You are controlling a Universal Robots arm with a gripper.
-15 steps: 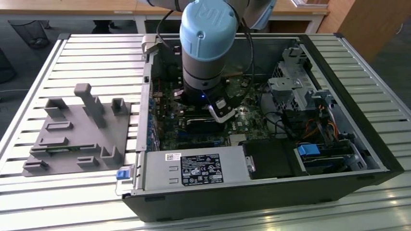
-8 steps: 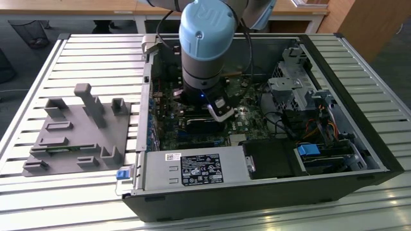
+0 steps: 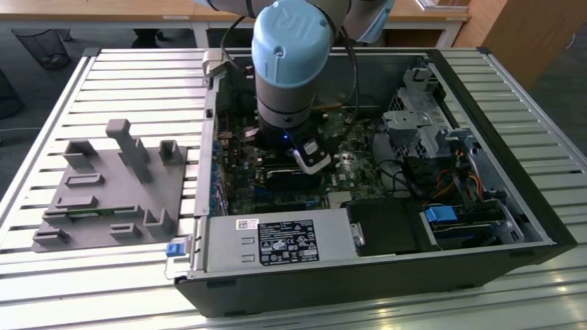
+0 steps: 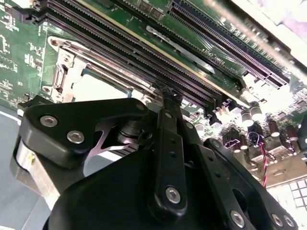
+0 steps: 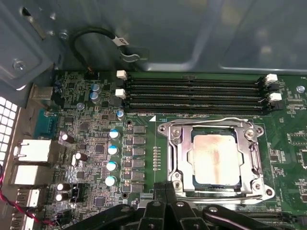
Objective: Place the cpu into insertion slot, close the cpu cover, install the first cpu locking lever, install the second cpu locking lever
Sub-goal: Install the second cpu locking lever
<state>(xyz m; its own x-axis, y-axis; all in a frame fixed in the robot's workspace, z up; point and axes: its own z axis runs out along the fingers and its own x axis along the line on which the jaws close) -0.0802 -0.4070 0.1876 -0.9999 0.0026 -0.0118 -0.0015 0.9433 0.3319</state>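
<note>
The cpu [image 5: 218,158], a silvery-tan square, lies in the insertion slot [image 5: 166,128] on the green board. The cpu cover [image 5: 181,153], a silver frame with a window, lies flat over the chip's edges. One thin wire lever [image 5: 211,120] runs along the socket's side by the memory slots, and another wire lever [image 5: 225,194] runs along the opposite side. My gripper [image 5: 165,186] is shut, its black fingertips pressed together just off that second side of the socket. The second wrist view shows the same fingertips [image 4: 169,96] beside the cpu [image 4: 93,88]. In the exterior view the gripper [image 3: 310,161] reaches down into the computer case.
Long black memory slots [image 5: 196,93] run beside the socket. A row of capacitors [image 5: 111,149] stands on its other side. The case holds a power supply [image 3: 275,240], a drive cage [image 3: 417,124] and cables. A grey fixture plate [image 3: 110,185] lies at the exterior view's left.
</note>
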